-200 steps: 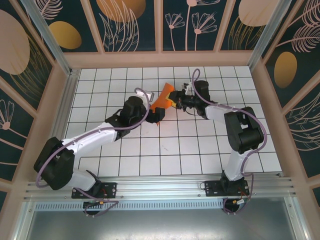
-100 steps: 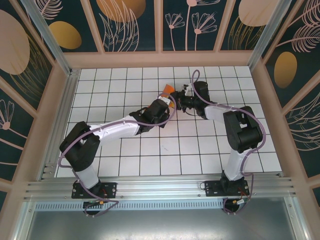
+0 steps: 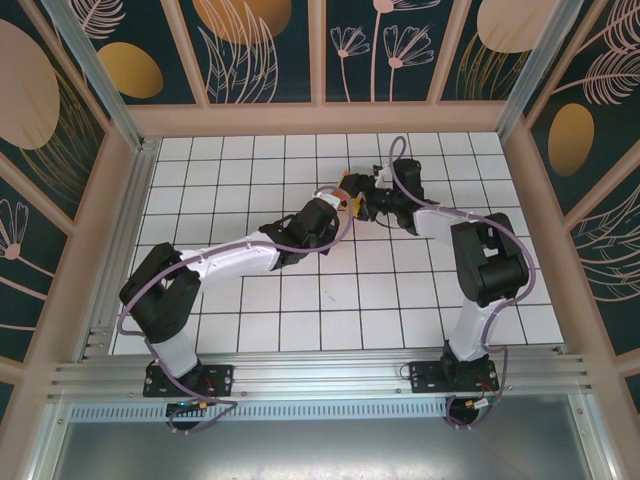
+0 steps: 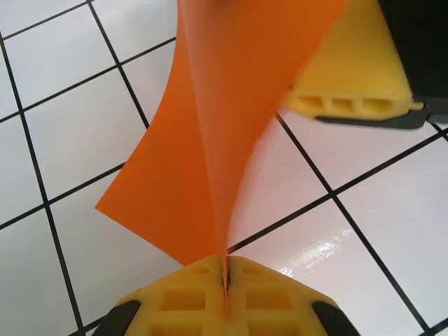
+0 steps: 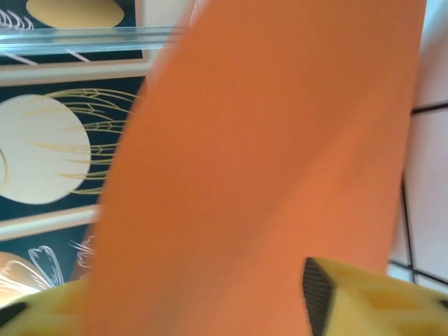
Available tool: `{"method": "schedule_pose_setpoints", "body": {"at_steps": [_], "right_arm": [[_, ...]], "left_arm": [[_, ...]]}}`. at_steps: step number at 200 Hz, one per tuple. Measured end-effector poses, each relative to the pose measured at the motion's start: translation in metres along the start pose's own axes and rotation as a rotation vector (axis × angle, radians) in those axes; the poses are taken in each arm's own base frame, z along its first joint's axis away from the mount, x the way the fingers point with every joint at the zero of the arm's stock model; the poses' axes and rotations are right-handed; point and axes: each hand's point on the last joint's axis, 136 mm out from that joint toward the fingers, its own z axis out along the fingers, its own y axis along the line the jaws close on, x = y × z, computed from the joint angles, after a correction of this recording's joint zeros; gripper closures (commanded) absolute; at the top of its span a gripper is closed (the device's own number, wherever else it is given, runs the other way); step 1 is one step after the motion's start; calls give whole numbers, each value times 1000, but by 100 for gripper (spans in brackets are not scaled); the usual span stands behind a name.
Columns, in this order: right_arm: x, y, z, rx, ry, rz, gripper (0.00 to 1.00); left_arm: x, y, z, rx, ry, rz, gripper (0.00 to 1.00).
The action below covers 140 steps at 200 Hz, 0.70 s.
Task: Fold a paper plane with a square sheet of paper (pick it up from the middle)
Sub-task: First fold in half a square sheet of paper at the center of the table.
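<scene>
We've got left jaws pinching the creased orange paper [image 4: 210,140], its length running ahead between spread right jaws.

so both arms are the same kit: the left arm [image 3: 230,262] and right arm [image 3: 432,225] are white shells over the links with chunky black housings at every joint, on flat black base plates [image 3: 190,381]. each has a thin lilac cable [image 3: 124,308] looping along the outside. the left claw [image 4: 225,273] has yellow moulded finger pads [image 4: 185,302] with rectangular pockets in them and black backing at the corners, right claw [image 5: 210,308] has the same yellow pads [image 5: 381,301] with a black textured edge
</scene>
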Motion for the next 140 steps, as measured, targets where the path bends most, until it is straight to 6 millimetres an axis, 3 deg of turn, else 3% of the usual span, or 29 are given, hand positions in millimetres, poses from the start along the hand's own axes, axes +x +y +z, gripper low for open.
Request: {"method": "schedule_pose_setpoints", "body": {"at_steps": [23,39,63,88,106,140], "right_arm": [[-22,22,-34,5,-113,-63,15],[-36,51,-67,-3,-219,-155,15],[-43,75,-100,19,-332,-261,15],[-43,64,-106,94,-355,-289,15],[-41,51,-106,148,-350,-281,15],[-39,34,-106,219,-337,-283,17]], "left_arm": [[-18,-4,-19,60,-44,-38,100],[-35,-4,-37,125,-83,-90,100],[-66,12,-71,221,-154,-208,100],[-87,30,-95,301,-180,-322,100],[-92,41,-99,342,-160,-397,100],[-59,55,-75,361,7,-501,100]]}}
